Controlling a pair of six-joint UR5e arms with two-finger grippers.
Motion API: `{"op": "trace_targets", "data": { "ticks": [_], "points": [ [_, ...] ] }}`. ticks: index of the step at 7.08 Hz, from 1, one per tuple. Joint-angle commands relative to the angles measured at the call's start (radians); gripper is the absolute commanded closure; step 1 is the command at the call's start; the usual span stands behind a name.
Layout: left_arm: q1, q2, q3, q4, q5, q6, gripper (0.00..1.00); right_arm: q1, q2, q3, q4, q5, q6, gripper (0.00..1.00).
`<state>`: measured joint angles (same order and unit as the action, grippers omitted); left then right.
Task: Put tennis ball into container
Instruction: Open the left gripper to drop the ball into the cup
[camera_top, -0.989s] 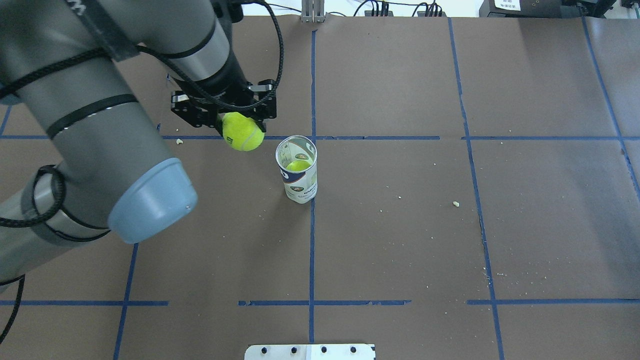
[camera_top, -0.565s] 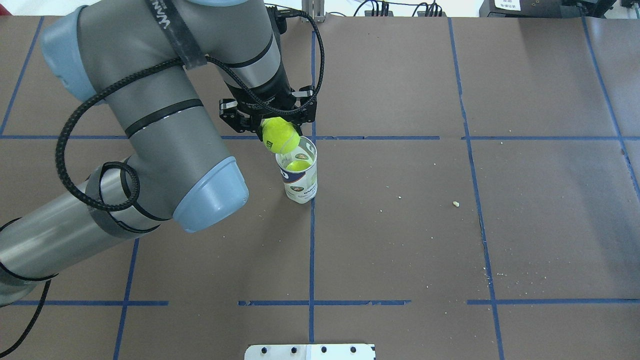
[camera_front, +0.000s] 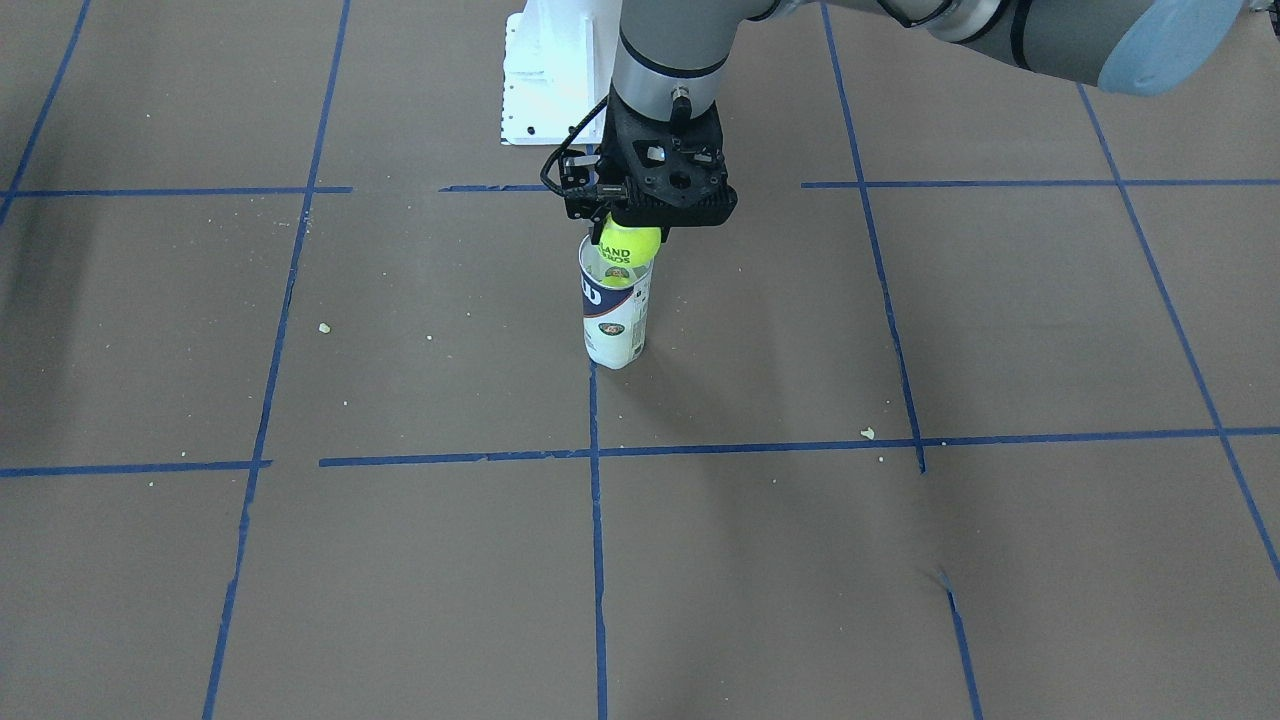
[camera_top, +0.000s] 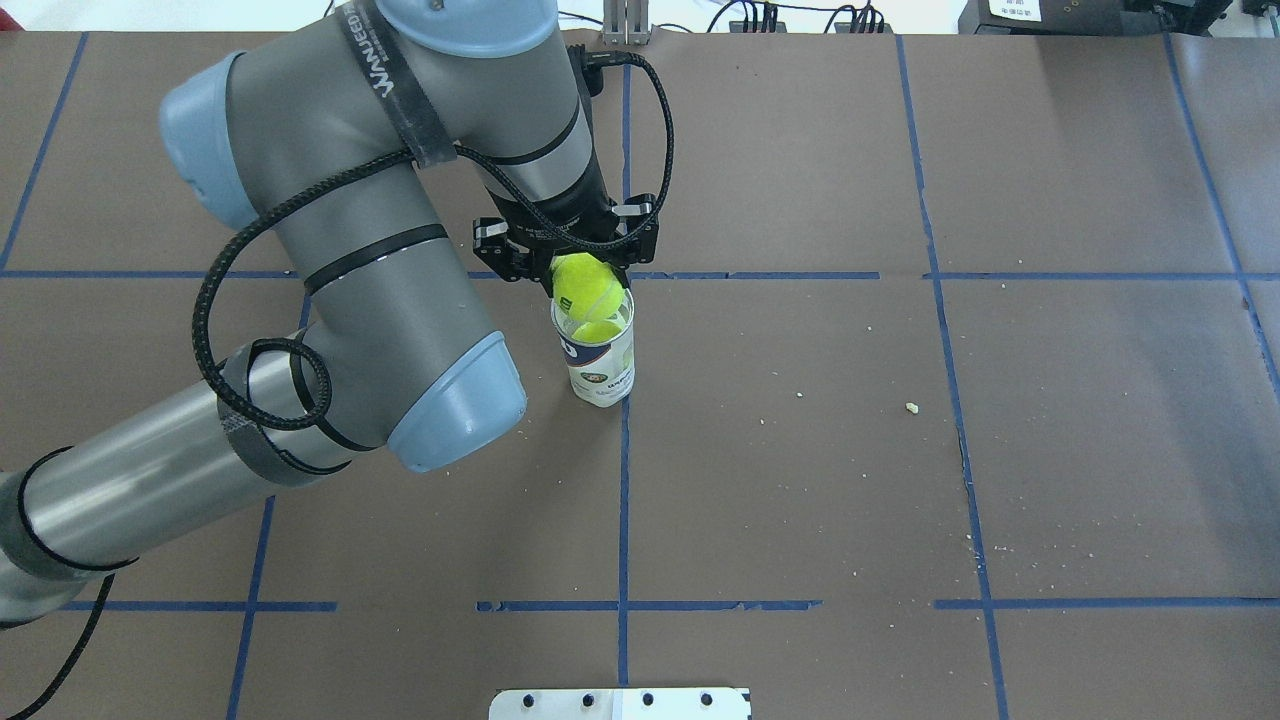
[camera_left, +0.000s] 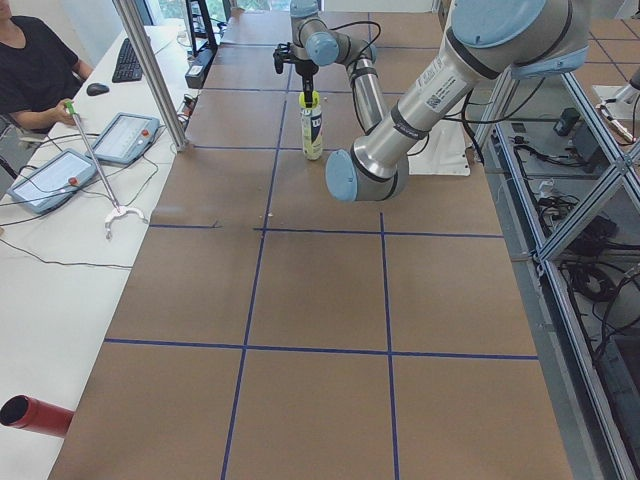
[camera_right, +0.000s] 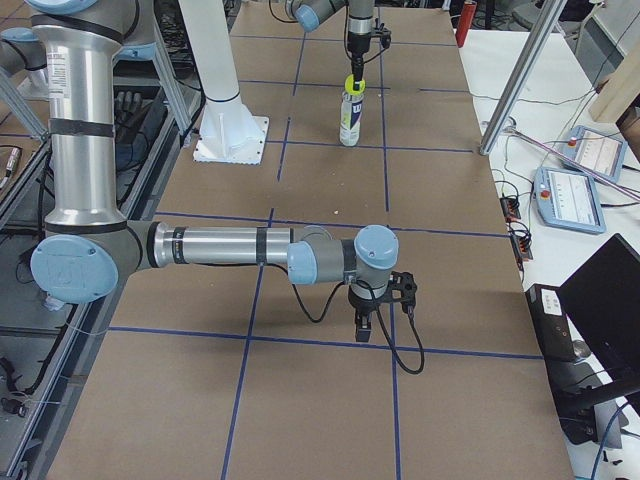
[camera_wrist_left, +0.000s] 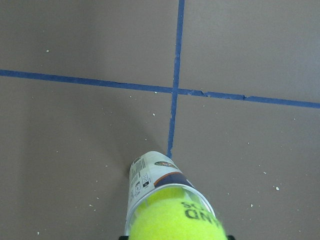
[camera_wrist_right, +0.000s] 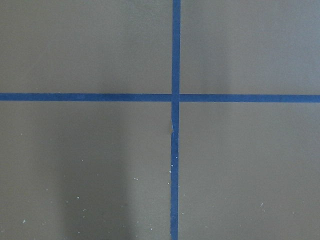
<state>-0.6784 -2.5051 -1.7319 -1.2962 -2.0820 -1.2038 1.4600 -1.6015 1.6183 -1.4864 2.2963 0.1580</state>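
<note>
The tennis ball (camera_top: 584, 283), yellow-green with black lettering, is clamped in my left gripper (camera_top: 583, 272), which is shut on it. It hangs right at the open mouth of the container (camera_top: 602, 368), a clear tube with a white and navy label standing upright on a blue tape line. In the front-facing view the ball (camera_front: 628, 256) meets the rim of the tube (camera_front: 614, 325). A second yellow-green ball (camera_top: 598, 331) lies inside the tube. My right gripper (camera_right: 367, 326) hovers low over the table far from the tube; I cannot tell whether it is open or shut.
A white metal pedestal (camera_front: 551, 72) with bolt holes stands behind the tube toward the robot's base. Small crumbs (camera_top: 911, 407) dot the brown table cover. A person sits at a side desk (camera_left: 34, 70) alongside the table.
My left arm has carried the ball rightward, from left of the tube to directly over its mouth. The tube has stayed in place.
</note>
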Motion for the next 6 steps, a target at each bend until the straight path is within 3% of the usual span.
{"op": "trace_targets", "data": {
  "ticks": [1, 6],
  "points": [
    [0.003, 0.006, -0.001, -0.009, 0.002, 0.007, 0.01, 0.0, 0.0, 0.0, 0.0, 0.0, 0.0, 0.0],
    [-0.009, 0.02, -0.075, 0.0, 0.006, 0.038, 0.0, 0.0, 0.0, 0.0, 0.0, 0.0, 0.0, 0.0]
  ]
}}
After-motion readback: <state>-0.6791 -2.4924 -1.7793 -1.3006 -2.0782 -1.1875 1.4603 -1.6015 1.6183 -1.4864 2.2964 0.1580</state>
